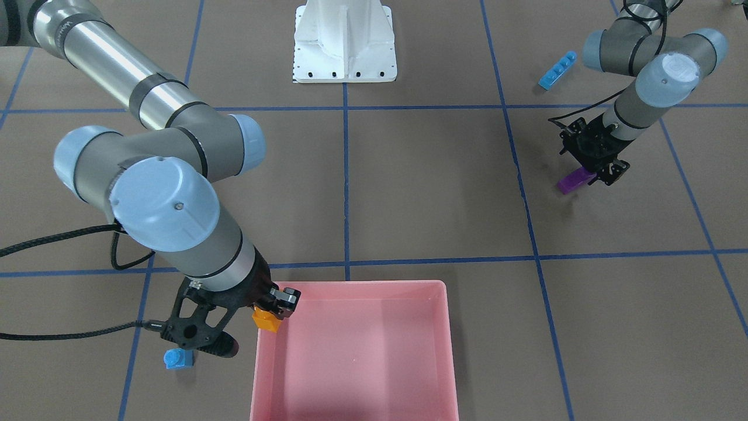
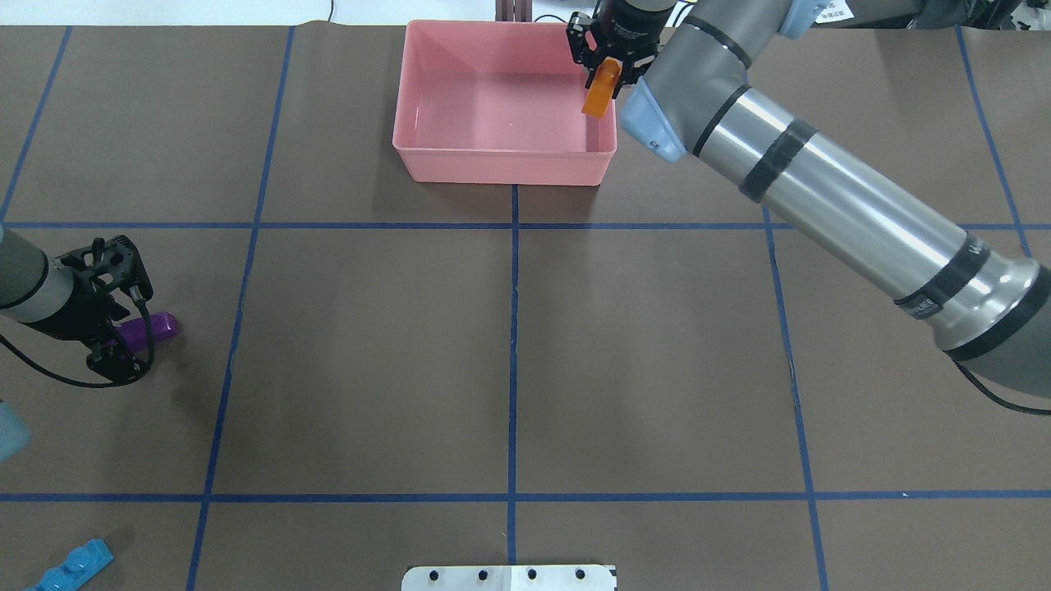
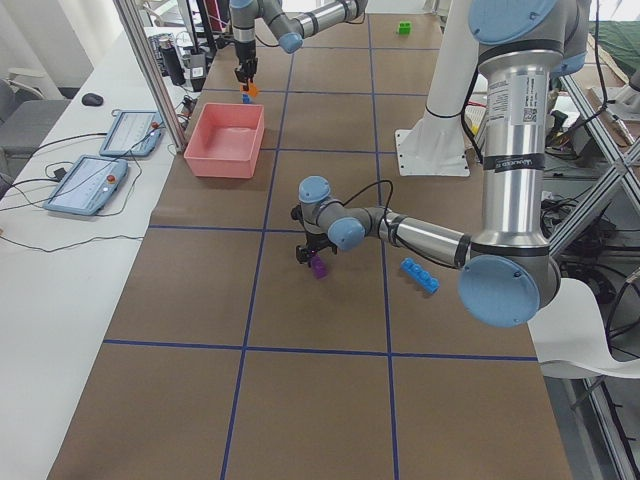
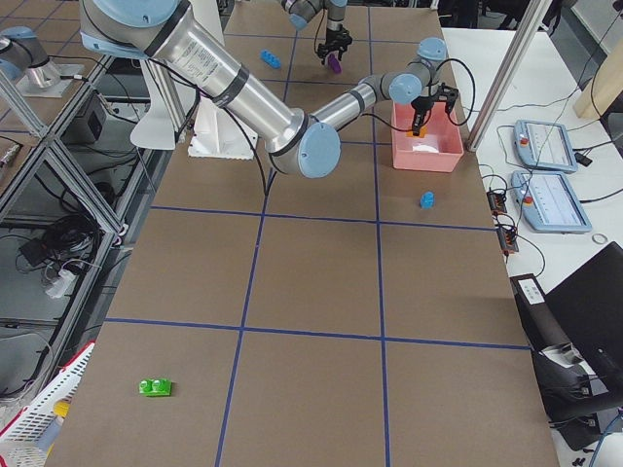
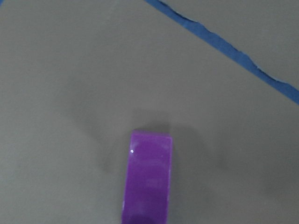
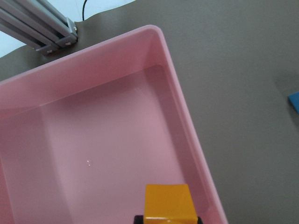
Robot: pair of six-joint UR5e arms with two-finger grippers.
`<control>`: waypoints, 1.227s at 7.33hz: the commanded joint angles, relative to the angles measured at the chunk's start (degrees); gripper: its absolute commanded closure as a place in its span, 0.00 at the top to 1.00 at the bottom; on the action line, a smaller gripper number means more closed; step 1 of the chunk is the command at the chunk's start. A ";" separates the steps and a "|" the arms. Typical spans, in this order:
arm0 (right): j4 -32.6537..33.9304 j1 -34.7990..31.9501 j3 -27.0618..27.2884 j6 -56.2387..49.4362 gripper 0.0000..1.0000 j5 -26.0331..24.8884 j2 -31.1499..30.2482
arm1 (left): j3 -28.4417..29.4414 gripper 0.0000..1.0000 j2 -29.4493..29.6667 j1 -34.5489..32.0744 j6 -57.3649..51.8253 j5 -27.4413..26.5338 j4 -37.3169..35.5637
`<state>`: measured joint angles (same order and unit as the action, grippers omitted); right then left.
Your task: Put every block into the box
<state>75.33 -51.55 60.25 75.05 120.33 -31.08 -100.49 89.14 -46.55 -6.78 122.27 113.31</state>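
Pink plastic box (image 1: 350, 284) is taken as the reference; nothing lies in it.

- Right gripper (image 1: 276, 309): fingers clenched on the orange brick (image 1: 266, 321). The brick hangs over the box, just inside the wall on the right arm's side and near a corner. It is clear of the floor and, in the right wrist view, not touching the rim.
- Small blue one-stud brick (image 1: 177, 358): on the table just outside that same wall, under the right wrist.
- Left gripper (image 2: 123, 324): well away from the box, low over the purple wedge (image 2: 158, 327). Fingers look spread and released, one on either side of the wedge's end. The wedge lies flat on the table, with no finger against it in the left wrist view.
- Long blue four-stud brick (image 2: 75, 565): on the table, farther from the box than the wedge and on the robot's left.
- Green two-stud brick (image 4: 156, 387): farthest from the box, alone at the table's end on the robot's right.
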 commanded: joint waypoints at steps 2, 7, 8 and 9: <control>-4.31 3.82 -6.01 4.75 0.00 -5.88 4.18 | 0.74 0.67 0.60 0.49 -0.16 -0.62 0.07; -4.76 4.97 -10.51 4.76 0.99 -8.19 7.26 | 0.48 0.00 1.21 0.14 -0.17 -1.15 -0.37; -4.67 4.89 -10.07 4.67 1.00 -7.84 7.18 | -0.66 0.00 1.91 -0.47 0.18 -0.80 -0.63; -4.58 4.01 -8.50 4.50 1.00 -7.40 6.92 | -1.36 0.00 5.14 -1.69 2.97 -0.54 -2.37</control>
<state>70.65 -46.89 50.42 79.72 112.49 -23.99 -100.90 91.58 -47.09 -6.08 121.39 112.36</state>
